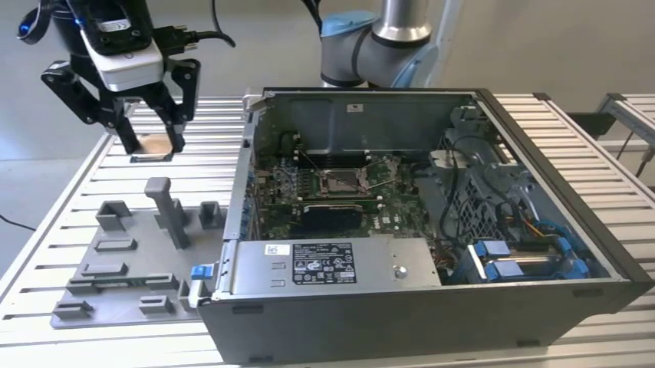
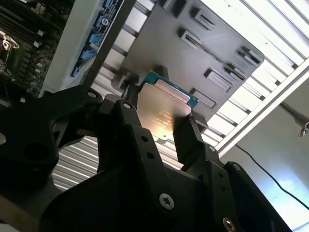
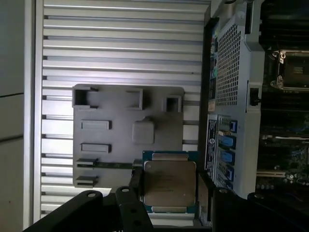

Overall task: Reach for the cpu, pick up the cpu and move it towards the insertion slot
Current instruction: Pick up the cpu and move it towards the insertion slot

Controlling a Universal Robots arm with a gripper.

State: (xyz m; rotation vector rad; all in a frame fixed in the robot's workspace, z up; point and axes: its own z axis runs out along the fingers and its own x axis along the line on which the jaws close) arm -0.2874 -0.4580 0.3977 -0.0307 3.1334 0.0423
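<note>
My gripper (image 1: 153, 146) hangs in the air over the slatted table at the exterior view's left, shut on the cpu (image 1: 156, 143). The cpu is a small square chip, its top showing tan in the exterior view. In both wrist views the cpu (image 3: 169, 182) (image 2: 164, 108) shows its pale silver top with a green-blue rim, clamped between the black fingers (image 3: 135, 180). The insertion slot (image 1: 341, 180) is a shiny framed socket with a dark centre on the green board inside the case, well off to the exterior view's right of the gripper. In the first wrist view the insertion slot (image 3: 292, 70) sits beyond the case wall.
A grey fixture plate (image 1: 123, 261) with blocks and a tall post (image 1: 169, 211) lies on the table below the gripper. The open grey computer case (image 1: 409, 307) stands beside it, its near wall (image 1: 251, 153) between the gripper and the board. The robot's base (image 1: 373, 42) rises behind the case.
</note>
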